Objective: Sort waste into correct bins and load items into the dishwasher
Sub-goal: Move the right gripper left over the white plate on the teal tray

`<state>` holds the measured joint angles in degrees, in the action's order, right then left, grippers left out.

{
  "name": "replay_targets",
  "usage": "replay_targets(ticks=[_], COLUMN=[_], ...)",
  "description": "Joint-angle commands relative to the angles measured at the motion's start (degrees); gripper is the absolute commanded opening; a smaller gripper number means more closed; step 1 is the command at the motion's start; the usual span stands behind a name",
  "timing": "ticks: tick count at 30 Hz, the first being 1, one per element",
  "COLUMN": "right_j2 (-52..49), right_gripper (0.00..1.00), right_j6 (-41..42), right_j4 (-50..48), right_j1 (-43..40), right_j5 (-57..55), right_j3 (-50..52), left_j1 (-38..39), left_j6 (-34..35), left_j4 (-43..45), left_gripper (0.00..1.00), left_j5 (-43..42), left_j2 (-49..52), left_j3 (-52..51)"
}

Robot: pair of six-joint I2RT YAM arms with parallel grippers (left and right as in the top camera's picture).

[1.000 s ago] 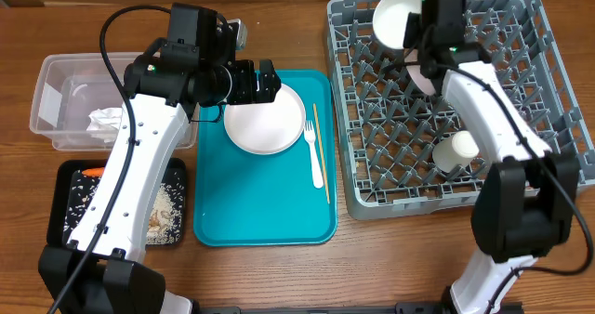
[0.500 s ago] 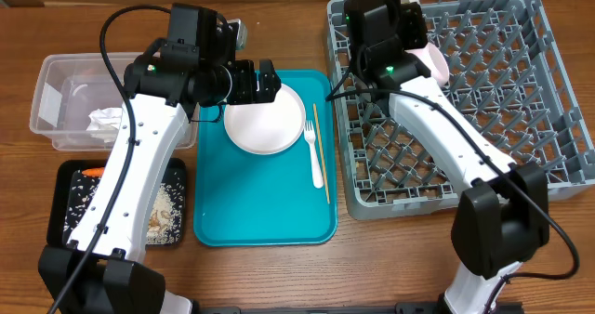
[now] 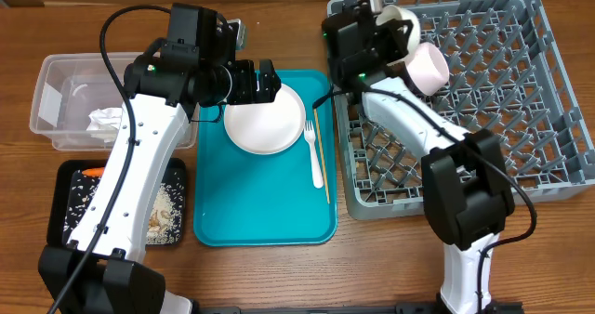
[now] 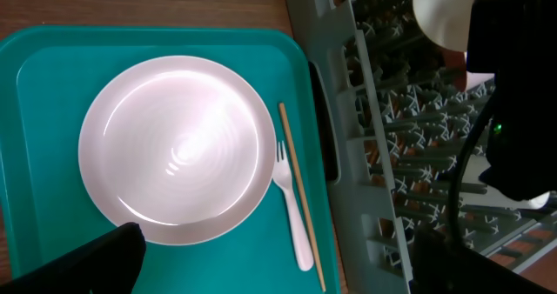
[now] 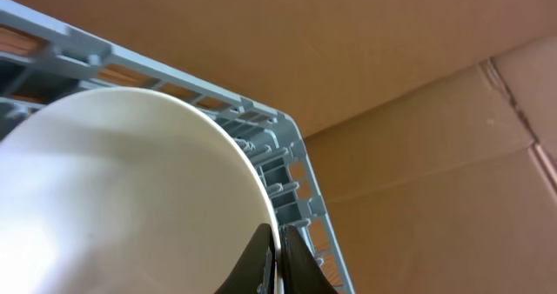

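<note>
Step in hand: racking the white bowl.

- The right gripper is pinched fully closed on the bowl's rim. The bowl hangs on edge over the far left corner of the dish rack, just left of the pink bowl, which already stands among the pegs.
- The left gripper is wide open and holds nothing. It hovers over the far left edge of the white plate on the teal tray. The fork and wooden stick lie just right of the plate.

Notes for doing it well:
- Keep the bowl on edge and bring it down into a free gap between two peg rows.
- Leave room beside the pink bowl so the two rims do not knock.
- The grip is a thin rim pinch, so the bowl may swing, and a slow descent seems wise.
- Let go only once the lower rim bears on the lattice floor and a peg props the bowl.
- Whether the slot below is free cannot be told from these views.
</note>
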<state>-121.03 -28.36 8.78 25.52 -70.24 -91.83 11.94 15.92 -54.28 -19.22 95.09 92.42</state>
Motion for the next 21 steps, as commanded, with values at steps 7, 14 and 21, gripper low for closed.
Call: replay_targets(ticks=[7,14,21], right_j2=[0.4,-2.7,-7.5], right_gripper=[0.04,0.04,0.04], right_j6=[-3.6,-7.7,-9.4], right_j4=[0.9,0.9,0.6], right_j1=[1.8,2.4,5.6], right_j5=[-2.1,-3.1,-4.3], right_j3=[-1.1,-0.2,-0.2], left_j1=[-0.3,-0.3,-0.3], left_j6=[-0.7,-0.7,-0.7], left_j4=[0.1,0.1,0.1], left_gripper=[1.00,1.00,1.00], left_j5=[0.4,0.4,0.4], left_j2=[-1.2,-1.2,-1.2], left_j3=[1.6,1.6,1.6])
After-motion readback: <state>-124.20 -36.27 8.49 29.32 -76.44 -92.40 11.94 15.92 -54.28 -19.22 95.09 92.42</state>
